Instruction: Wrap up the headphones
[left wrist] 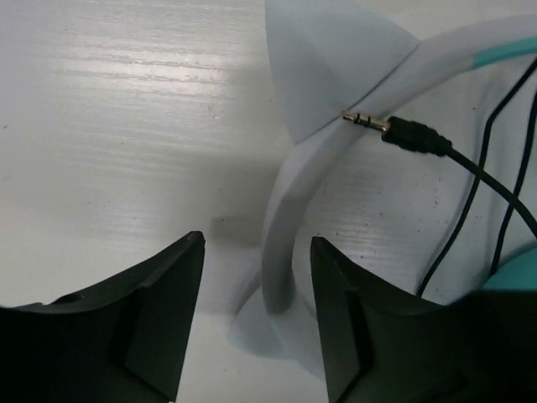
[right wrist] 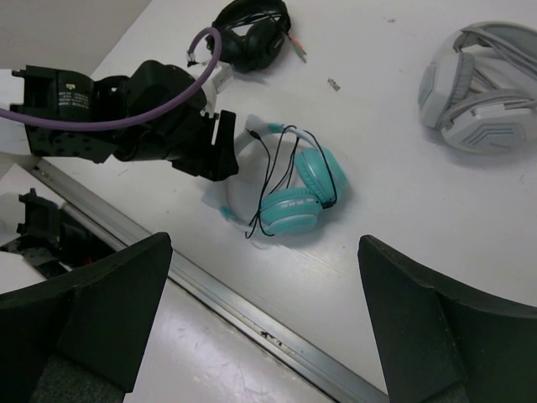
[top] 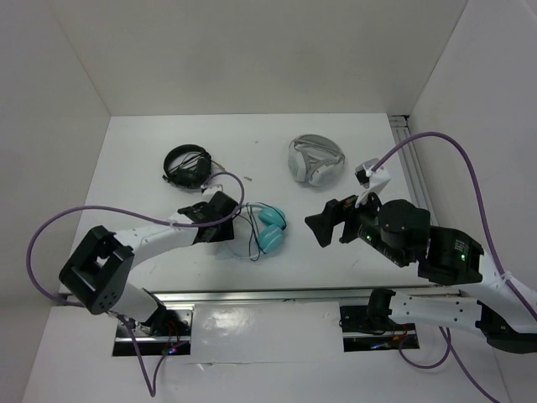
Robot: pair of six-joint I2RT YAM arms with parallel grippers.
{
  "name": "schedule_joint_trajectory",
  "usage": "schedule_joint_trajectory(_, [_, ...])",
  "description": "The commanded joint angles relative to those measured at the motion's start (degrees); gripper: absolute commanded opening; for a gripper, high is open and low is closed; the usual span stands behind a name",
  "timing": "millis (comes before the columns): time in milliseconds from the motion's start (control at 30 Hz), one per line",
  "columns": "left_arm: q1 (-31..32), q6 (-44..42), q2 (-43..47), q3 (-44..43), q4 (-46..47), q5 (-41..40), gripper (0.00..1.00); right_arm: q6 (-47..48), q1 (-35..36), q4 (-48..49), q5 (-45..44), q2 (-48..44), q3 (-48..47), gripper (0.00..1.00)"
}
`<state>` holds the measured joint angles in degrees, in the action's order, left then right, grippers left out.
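Observation:
The headphones [top: 270,227] lie on the white table near its front edge, teal ear cups [right wrist: 302,189] side by side and the thin black cable looped loosely over them. My left gripper [top: 228,220] is at their left end, open, its jaws straddling the pale headband [left wrist: 289,227] without touching it. The cable's plug [left wrist: 394,128] rests against the headband just beyond the jaws. My right gripper [top: 315,227] hangs open above the table to the right of the headphones, with nothing between its fingers [right wrist: 403,319].
All-black headphones [top: 187,165] sit at the back left. White and grey headphones [top: 315,159] sit at the back right. A metal rail [top: 268,294] runs along the table's front edge. White walls close in the left, right and back.

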<state>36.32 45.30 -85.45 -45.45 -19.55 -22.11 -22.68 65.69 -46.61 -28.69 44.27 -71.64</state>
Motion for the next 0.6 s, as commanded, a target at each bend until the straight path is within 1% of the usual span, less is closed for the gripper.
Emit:
schedule_joint_trajectory(0, [-0.28, 0.67, 5.63, 0.01, -1.36, 0.05, 0.68, -1.14, -0.12, 1.96, 3.19, 0.9, -2.1, 0.99])
schedule_joint_trajectory(33, [-0.28, 0.67, 7.99, -0.68, -2.15, 0.05, 0.69, -1.66, -0.12, 1.0, 3.81, 1.69, -2.1, 0.99])
schedule_joint_trajectory(67, [-0.28, 0.67, 9.41, -1.21, -3.2, 0.05, 0.79, -1.67, -0.12, 0.21, 3.81, 2.3, -3.06, 0.99])
schedule_joint_trajectory(100, [-0.28, 0.67, 10.99, -1.91, -5.3, 0.05, 0.88, -2.28, -0.12, -0.49, 3.29, 2.92, -3.77, 0.99])
schedule_joint_trajectory(200, [0.86, 1.28, 17.67, -4.29, -9.52, -1.44, 1.0, -2.81, -0.12, -2.42, 1.79, 4.24, -4.3, 0.99])
schedule_joint_trajectory(233, [0.86, 1.28, 19.34, -5.16, -13.63, -2.23, 1.0, -2.81, -0.12, -3.48, 0.92, 4.24, -5.87, 0.99])
schedule_joint_trajectory(267, [1.99, 1.89, 21.1, -6.04, -15.85, -2.24, 1.0, -2.81, -0.12, -4.27, -0.48, 4.24, -6.84, 0.99])
schedule_joint_trajectory(300, [2.7, 1.9, 24.94, -7.79, -17.96, -3.19, 1.0, -3.51, -0.12, -5.32, -1.1, 4.24, -7.98, 0.99])
schedule_joint_trajectory(333, [3.49, 1.9, 27.16, -8.68, -19.98, -4.07, 1.0, -3.51, -0.12, -6.46, -1.89, 4.77, -10.6, 0.99])
schedule_joint_trajectory(367, [4.28, 1.9, 29.27, -9.65, -24.09, -4.08, 1.0, -4.99, -0.12, -9.26, -4.42, 4.77, -12.11, 0.99])
schedule_joint_trajectory(400, [4.99, 0.68, 31.38, -11.74, -25.7, -4.61, 1.0, -5.53, -0.12, -10.85, -5.4, 5.38, -13.69, 0.99])
schedule_joint_trajectory(433, [5.69, -1.07, 35.66, -12.72, -26.67, -2.44, 1.0, -6.41, -0.12, -13.83, -6.2, 5.39, -16.49, 0.99])
schedule_joint_trajectory(467, [5.7, -4.05, 37.7, -15.34, -28.94, -1.46, 1.0, -7.2, -0.12, -15.69, -7.95, 5.39, -17.82, 0.99])
schedule_joint_trajectory(567, [5.7, -5.65, 44.57, -20.19, -34.75, -0.74, 1.0, -8.35, -0.12, -21.23, -8.58, 5.22, -21.26, 0.99])
